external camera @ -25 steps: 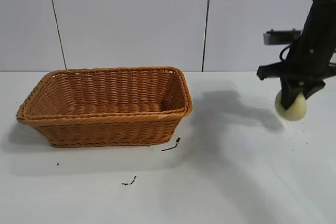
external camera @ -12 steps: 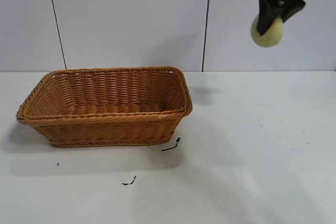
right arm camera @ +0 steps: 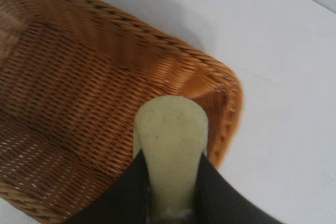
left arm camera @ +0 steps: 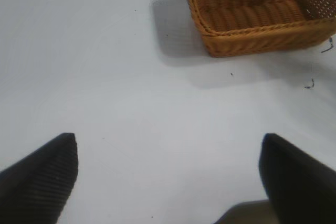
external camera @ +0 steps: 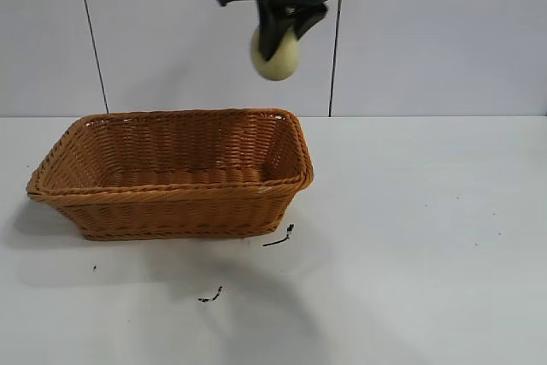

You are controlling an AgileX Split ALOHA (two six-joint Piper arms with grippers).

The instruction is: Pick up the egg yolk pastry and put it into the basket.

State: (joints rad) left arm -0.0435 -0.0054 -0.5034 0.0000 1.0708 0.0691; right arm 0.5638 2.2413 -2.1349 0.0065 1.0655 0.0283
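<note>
A white tabletop (external camera: pixel 410 237) fills the lower part of the exterior view, marked by small dark specks and two short black scraps (external camera: pixel 279 238) near the lower centre. Behind it, a pale grey panelled wall (external camera: pixel 197 32) is seen across the upper frame, divided by two thin dark vertical seams (external camera: pixel 92 32). Soft shadows are cast on the surface.

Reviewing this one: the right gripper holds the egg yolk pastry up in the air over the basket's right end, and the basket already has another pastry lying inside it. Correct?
Not quite. The basket has nothing lying in it; the exterior view shows only bare wicker inside. The rest stands: the right gripper holds the egg yolk pastry in the air over the basket's right end.
</note>
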